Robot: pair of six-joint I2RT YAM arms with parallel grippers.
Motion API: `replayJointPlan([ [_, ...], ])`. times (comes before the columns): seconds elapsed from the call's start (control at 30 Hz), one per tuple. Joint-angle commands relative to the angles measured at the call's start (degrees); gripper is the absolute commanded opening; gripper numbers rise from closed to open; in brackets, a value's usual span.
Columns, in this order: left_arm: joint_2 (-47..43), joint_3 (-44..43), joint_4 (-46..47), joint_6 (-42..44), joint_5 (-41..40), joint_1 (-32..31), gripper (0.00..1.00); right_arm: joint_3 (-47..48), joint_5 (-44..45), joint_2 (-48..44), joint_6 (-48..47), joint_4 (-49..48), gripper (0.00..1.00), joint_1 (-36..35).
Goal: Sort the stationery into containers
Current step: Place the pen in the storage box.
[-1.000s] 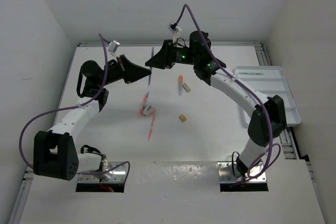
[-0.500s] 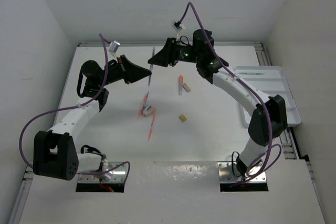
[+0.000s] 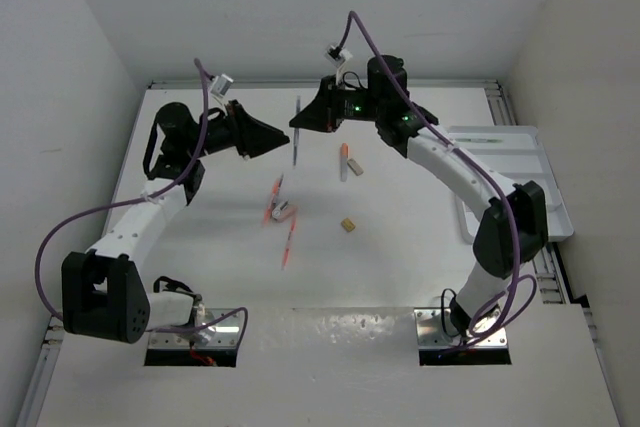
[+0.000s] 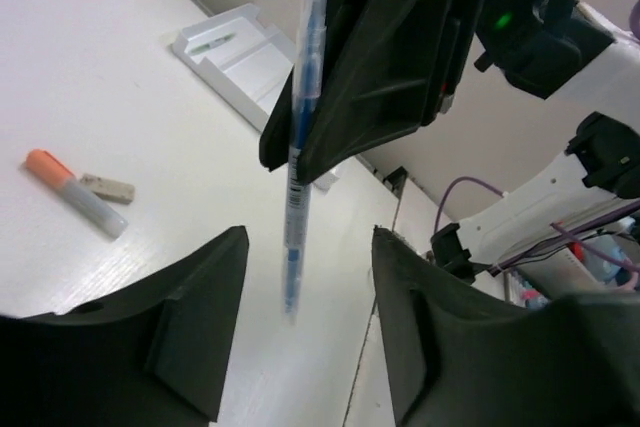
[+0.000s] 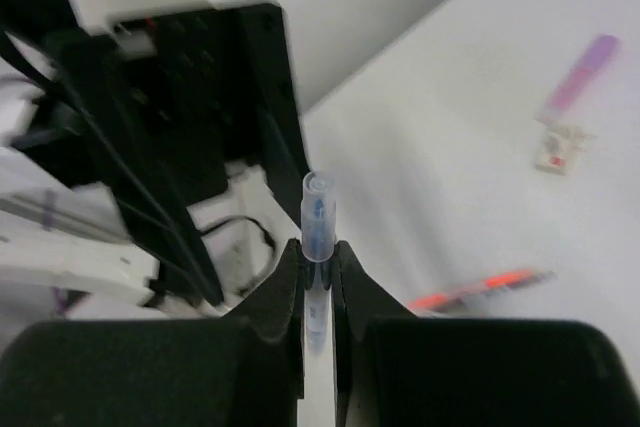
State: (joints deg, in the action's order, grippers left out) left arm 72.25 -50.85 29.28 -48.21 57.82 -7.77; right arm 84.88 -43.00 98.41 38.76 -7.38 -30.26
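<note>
Lying mid-desk: orange-red pens [image 3: 290, 239], tan block [image 3: 347, 225]. Tray [image 3: 520, 162] sitting along right edge. Hanging upright over desk's far half: blue pen [image 4: 298, 147], right claw [image 5: 318, 272] clamping its upper part. Left claw [image 4: 310, 247] gaping beside lower barrel, not touching. Pen looking light, stiff, slick; mid-barrel pinch probably steadier.

Robot arms [image 3: 455, 172]: two
Blue pen [image 3: 297, 135]: one
Orange-capped marker [image 3: 344, 160]: one
Thin pens [image 3: 290, 244]: two, the second [image 3: 272, 200] at its 11 o'clock
Small blocks [image 3: 348, 225]: three
Green pen [image 3: 497, 134]: one
White tray [image 3: 540, 172]: one
</note>
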Motion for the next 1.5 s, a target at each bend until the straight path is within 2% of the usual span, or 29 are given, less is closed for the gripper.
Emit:
replayJointPlan([
  [0.0,-0.53,-6.00,-13.42,12.05,-0.43,1.70,0.60,4.32,0.20,-2.96,-20.95,11.72,0.00,2.39],
  [0.03,-0.01,-8.45,-20.16,17.82,-0.17,3.18,0.64,4.59,1.68,-3.14,-26.66,19.17,0.00,3.44],
  [0.07,0.26,-9.69,-23.27,20.67,0.79,3.98,0.64,3.29,3.35,-4.09,-38.21,22.03,0.00,5.80],
  [0.1,0.61,-10.66,-25.91,23.48,1.24,4.86,0.65,1.88,4.93,-4.89,-44.24,24.49,0.00,7.57],
  [0.17,1.05,-12.60,-32.32,29.47,2.73,7.23,0.65,-3.11,7.91,-6.12,-53.57,24.69,0.00,11.52],
  [0.23,1.14,-13.13,-35.41,34.11,3.69,9.60,0.65,-5.94,10.47,-6.74,-68.05,22.59,0.00,20.20],
  [0.27,1.14,-13.13,-35.86,35.27,4.05,10.14,0.65,-5.69,10.57,-6.22,-71.25,22.76,0.00,20.24],
  [0.37,1.58,-13.57,-37.98,40.02,4.75,11.98,0.65,-2.11,10.05,-1.92,-79.25,24.25,0.00,31.88],
  [0.47,2.46,-13.31,-38.42,42.40,4.23,12.52,0.65,2.30,10.13,3.35,-85.07,25.22,0.00,37.18],
  [0.63,5.09,-13.13,-39.21,45.65,4.67,12.78,0.65,5.99,13.03,10.56,-98.06,25.04,0.00,41.76],
  [0.83,8.96,-14.19,-40.97,46.80,4.67,14.01,0.65,10.30,15.14,17.42,-107.21,29.44,0.00,44.14],
  [1.13,12.12,-15.24,-40.97,47.06,3.61,14.71,0.65,13.20,17.69,21.73,-112.06,36.90,0.00,46.17],
  [1.37,13.00,-14.89,-40.62,47.24,3.44,14.71,0.65,12.59,21.46,24.54,-117.94,37.35,0.00,47.31],
  [1.4,13.01,-14.89,-40.70,47.24,3.09,14.71,0.65,12.50,22.17,24.90,-118.82,36.91,0.06,47.40],
  [1.47,13.27,-14.98,-41.58,47.59,2.38,14.71,0.65,12.85,24.18,26.30,-120.14,37.08,0.10,47.49],
])
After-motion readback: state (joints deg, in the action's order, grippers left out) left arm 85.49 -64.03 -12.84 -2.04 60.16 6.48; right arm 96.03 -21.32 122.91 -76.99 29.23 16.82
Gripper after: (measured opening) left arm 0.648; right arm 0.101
